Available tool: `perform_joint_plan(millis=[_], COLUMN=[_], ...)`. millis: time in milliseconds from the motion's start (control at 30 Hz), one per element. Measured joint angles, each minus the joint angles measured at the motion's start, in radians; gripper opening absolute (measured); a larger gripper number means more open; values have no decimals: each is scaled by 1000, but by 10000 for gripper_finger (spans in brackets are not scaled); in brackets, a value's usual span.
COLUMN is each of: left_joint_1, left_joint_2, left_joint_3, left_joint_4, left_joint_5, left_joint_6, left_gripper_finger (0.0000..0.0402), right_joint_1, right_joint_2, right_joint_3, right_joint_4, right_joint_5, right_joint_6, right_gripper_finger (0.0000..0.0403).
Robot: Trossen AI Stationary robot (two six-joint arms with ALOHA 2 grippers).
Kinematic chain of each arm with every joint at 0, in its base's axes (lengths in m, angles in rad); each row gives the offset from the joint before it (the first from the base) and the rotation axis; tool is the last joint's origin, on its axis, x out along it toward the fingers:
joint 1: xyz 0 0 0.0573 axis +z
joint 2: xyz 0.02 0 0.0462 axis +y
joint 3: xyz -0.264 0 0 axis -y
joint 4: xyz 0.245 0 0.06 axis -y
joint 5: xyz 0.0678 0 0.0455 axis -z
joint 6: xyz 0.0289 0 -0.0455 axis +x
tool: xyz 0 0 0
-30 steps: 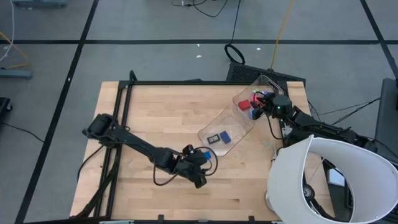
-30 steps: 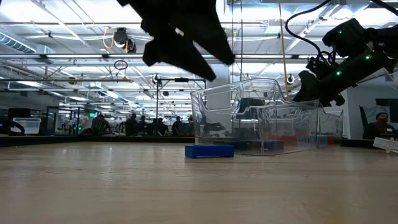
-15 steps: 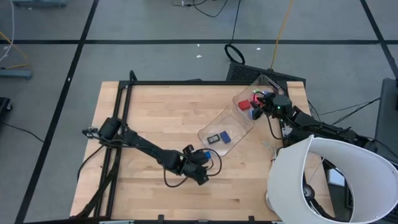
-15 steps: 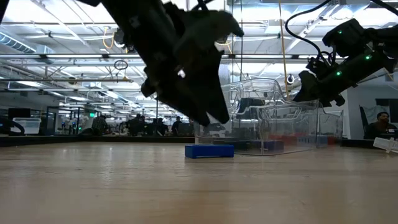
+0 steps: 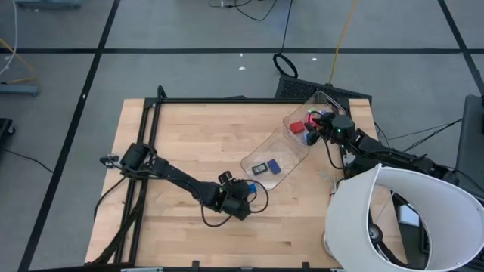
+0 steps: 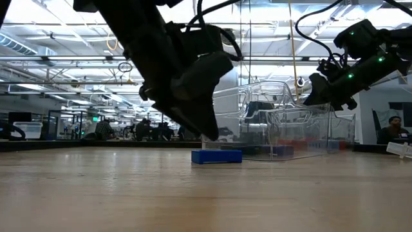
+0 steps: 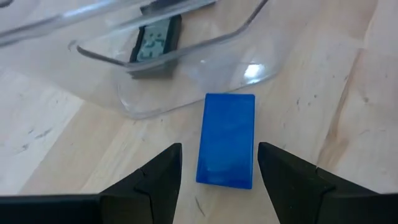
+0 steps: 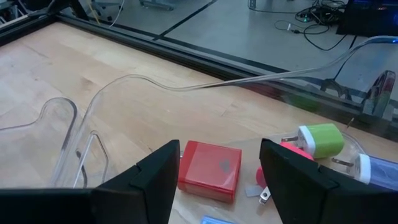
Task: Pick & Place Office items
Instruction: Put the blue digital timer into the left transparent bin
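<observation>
A flat blue block [image 7: 226, 140] lies on the wooden table just outside the nearer of two clear bins [image 5: 283, 147]. My left gripper [image 7: 219, 168] slants down over the block's near end. It is open, with one finger on either side of the block and slightly above it [image 6: 217, 155]. Inside the nearer bin lie a dark flat rectangle [image 7: 155, 43] and a blue block, and inside the farther one a red block [image 8: 209, 167], a green plug piece [image 8: 320, 140] and other small pieces. My right gripper [image 5: 324, 130] stands at the farther bin with its fingers apart. My right gripper is at the farther bin. Whether its fingers touch the clear wall I cannot tell.
A black frame rail [image 5: 151, 113] runs along the table's left and far edges. A large white rounded housing [image 5: 393, 219] covers the near right corner. Bare wood lies left of and nearer than the left arm. People show in the room behind in the low view.
My left gripper has come down toward the blue block and tipped more steeply downward. Its fingers now stand just above the block's end. The block, the bins and my right gripper have kept still.
</observation>
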Motion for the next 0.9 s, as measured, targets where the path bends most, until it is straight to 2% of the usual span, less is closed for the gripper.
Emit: perform_joint_plan(millis=[300,433,700,900], left_joint_1=[10,28,37,36], left_joint_2=[20,28,58,66], left_joint_3=[1,1,2,3], left_joint_4=[6,1,15,25], left_joint_5=[40,86,122,119], left_joint_6=[-86,-124,-75,-20], left_gripper_finger=[215,232,286,284], right_joint_1=[0,0,0,0], right_joint_2=[0,0,0,0], right_joint_3=[0,0,0,0], right_joint_4=[-3,-3,-3,-3], right_joint_5=[0,0,0,0], right_joint_6=[0,0,0,0], right_gripper_finger=[212,212,212,212])
